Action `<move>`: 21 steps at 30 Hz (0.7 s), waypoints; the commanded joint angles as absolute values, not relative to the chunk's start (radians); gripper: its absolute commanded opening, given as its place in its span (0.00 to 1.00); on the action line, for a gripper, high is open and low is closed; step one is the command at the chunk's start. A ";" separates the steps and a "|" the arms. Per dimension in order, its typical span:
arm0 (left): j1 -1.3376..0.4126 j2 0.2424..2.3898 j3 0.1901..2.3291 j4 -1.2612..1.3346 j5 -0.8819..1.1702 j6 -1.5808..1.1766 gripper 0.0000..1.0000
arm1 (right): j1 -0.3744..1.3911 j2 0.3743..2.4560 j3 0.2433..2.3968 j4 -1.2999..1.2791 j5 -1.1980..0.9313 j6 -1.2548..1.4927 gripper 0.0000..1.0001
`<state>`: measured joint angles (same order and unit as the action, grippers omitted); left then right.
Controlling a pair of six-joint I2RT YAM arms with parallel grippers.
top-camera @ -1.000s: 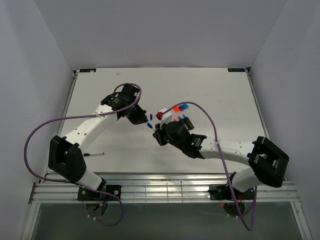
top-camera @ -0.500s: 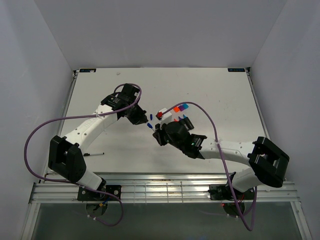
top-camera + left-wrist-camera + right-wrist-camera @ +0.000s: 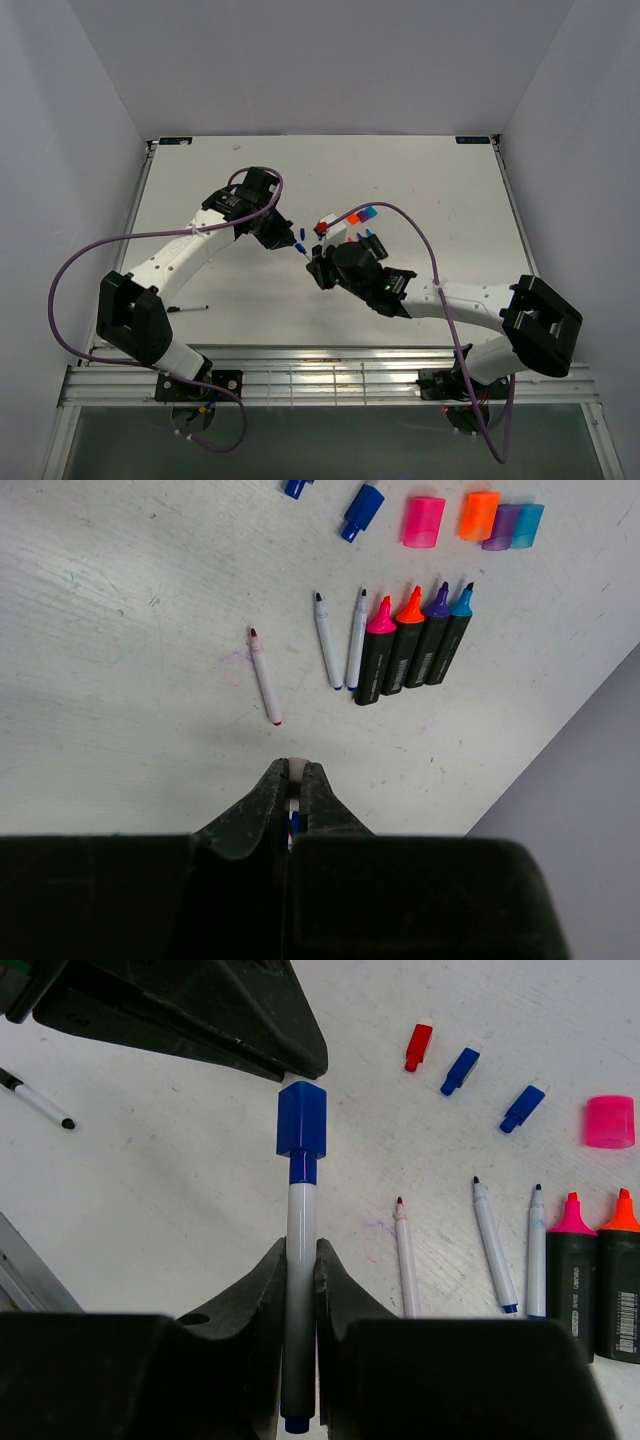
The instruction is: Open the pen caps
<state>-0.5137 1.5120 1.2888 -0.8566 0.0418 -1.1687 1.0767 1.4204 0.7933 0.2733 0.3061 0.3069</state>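
My right gripper (image 3: 301,1250) is shut on a thin white pen (image 3: 301,1215) that points away from it, a blue pen cap (image 3: 301,1120) still on its tip. My left gripper (image 3: 296,770) is shut, and its dark fingers (image 3: 250,1020) meet the end of that cap. A blue and white sliver shows in the slit between them; I cannot tell if it is pinched. In the top view both grippers (image 3: 290,240) (image 3: 313,262) meet at the table's middle. Loose caps lie on the table: red (image 3: 418,1046), two blue (image 3: 460,1070) (image 3: 522,1107), pink (image 3: 424,521), orange (image 3: 478,515), purple (image 3: 503,526), cyan (image 3: 527,526).
Three uncapped thin white pens (image 3: 265,676) (image 3: 327,640) (image 3: 356,638) lie beside a row of uncapped black markers (image 3: 402,642). A lone thin pen (image 3: 188,309) lies near the left arm's base. White walls enclose the white table (image 3: 440,190) on three sides.
The right gripper has edged slightly up with the pen, bringing the blue cap against the left fingertips. The left arm has barely moved.
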 commanded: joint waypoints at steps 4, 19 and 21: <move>-0.514 1.483 1.293 -0.856 0.052 -1.195 0.00 | 1.081 1.424 0.830 0.342 0.313 0.302 0.08; -0.514 1.437 1.243 -0.762 0.077 -1.170 0.00 | 1.083 1.437 0.841 0.345 0.273 0.313 0.08; -0.514 1.430 1.236 -0.761 0.083 -1.177 0.00 | 1.081 1.437 0.841 0.345 0.290 0.314 0.08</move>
<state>-0.5133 1.4956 1.2480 -0.7834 0.0555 -1.1671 1.0767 1.4334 0.7967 0.2825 0.2745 0.3080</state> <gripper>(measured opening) 0.134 0.174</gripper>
